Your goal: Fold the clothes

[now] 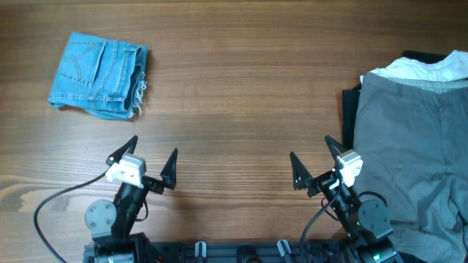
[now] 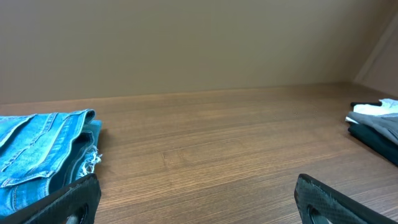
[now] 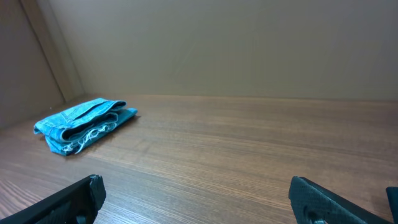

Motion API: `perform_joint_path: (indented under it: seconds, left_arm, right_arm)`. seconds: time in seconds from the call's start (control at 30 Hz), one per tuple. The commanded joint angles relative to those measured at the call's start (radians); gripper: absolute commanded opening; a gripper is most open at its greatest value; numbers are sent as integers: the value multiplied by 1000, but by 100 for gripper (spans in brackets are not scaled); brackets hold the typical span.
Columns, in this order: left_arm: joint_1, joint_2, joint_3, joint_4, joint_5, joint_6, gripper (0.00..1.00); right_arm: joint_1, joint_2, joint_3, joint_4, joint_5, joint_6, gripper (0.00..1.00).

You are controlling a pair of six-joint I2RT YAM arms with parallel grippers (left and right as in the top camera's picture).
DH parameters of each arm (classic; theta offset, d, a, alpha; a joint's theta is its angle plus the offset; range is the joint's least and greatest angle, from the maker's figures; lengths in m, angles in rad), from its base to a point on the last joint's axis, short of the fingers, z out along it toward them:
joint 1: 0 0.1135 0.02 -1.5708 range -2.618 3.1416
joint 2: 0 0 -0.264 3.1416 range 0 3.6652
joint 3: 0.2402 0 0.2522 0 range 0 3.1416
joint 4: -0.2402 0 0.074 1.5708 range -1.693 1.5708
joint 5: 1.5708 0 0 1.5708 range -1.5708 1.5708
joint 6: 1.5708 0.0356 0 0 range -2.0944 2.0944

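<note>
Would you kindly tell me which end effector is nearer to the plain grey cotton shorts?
Right. The right end effector sits just beside the plain grey cotton shorts without touching; the left end effector is much farther off, beyond it.

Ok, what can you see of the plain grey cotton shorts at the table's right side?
The plain grey cotton shorts lie unfolded and flat, lightly creased, waistband toward the far edge, fly seam down the middle, legs running toward the robot, cut off by the frame. They rest on a black garment; white fabric shows beyond the waistband. The open right gripper sits clear of them.
</note>
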Motion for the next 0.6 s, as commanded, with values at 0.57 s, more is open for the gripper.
perform_joint_path:
  seconds: [0.57]
  left_arm:
    - [-5, 0, -8, 6, 64, 5, 100]
  right_arm:
    - [-3, -8, -1, 54, 23, 117, 100]
